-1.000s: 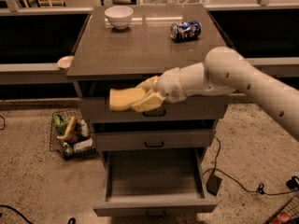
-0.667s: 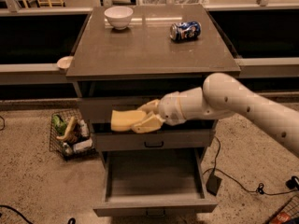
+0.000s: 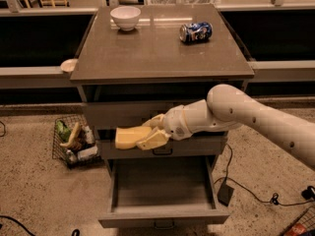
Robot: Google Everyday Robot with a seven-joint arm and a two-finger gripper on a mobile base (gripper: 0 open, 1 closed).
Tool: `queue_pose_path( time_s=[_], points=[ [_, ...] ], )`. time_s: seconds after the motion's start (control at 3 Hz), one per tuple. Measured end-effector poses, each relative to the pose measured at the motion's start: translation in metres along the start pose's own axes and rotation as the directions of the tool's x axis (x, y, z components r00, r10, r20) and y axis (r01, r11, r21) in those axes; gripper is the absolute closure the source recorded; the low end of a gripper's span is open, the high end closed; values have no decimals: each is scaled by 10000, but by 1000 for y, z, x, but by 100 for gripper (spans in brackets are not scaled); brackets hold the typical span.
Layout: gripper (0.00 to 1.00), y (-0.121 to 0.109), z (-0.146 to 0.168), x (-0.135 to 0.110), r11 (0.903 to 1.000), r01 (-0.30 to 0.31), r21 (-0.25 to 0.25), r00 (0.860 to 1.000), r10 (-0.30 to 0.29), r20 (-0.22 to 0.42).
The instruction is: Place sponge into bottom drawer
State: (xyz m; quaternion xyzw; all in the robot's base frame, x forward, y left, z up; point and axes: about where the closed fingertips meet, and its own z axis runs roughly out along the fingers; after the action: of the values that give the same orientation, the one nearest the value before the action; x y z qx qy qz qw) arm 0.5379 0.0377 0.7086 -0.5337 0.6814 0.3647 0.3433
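The pale-yellow sponge is held in my gripper, whose tan fingers are shut on its right end. The sponge hangs in the air in front of the middle drawer front, above the left part of the bottom drawer. The bottom drawer is pulled out and its inside shows nothing in it. My white arm reaches in from the right.
On the cabinet top stand a white bowl at the back left and a blue can lying at the back right. A wire basket of items sits on the floor left of the cabinet. Cables lie on the floor to the right.
My gripper has moved down with the sponge, from the level of the top drawer front to the middle drawer front, closer to the open bottom drawer.
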Motion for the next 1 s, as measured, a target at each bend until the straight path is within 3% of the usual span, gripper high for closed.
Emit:
queue_pose_path(
  time_s=[0.33,0.67,1.0],
  points=[
    [100,1,22,55,9995,212,-244,9928,-240,-1174],
    [100,0,38,125,9992,-70,-402,9734,-24,-2291],
    [100,-1,59,207,9933,-1030,-514,9441,814,-3195]
  ],
)
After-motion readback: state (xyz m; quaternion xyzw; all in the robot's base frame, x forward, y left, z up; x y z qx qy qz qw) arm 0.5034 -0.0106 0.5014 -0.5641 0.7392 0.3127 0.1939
